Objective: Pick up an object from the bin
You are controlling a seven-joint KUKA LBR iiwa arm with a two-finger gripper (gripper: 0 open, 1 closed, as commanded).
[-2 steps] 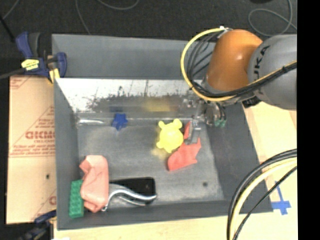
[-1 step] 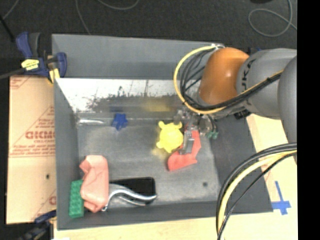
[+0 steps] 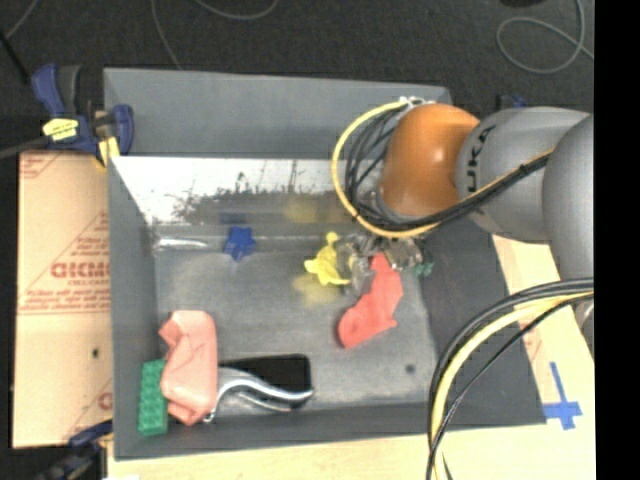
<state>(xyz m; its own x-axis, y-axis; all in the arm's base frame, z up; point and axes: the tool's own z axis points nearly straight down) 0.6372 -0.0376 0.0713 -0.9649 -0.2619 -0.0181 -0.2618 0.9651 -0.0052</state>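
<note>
Nearest to me, the arm (image 3: 520,168) is hanging in from the right. Its orange cover (image 3: 425,163) is hiding most of the gripper (image 3: 385,260), so I am not able to tell whether it is spread or pressed together. Below it the bin (image 3: 130,298) is holding a pink cloth (image 3: 190,363) at front left. The red lump (image 3: 368,313) is lying right of centre, its upper end just under the gripper. I am judging it soft, light and floppy, best pinched across that narrow upper end. A black tool (image 3: 275,375) is lying beside the cloth, a yellow piece (image 3: 325,266) just beside the gripper, a green block (image 3: 152,398) at the front corner, and a blue bit (image 3: 238,241) near the back wall.
</note>
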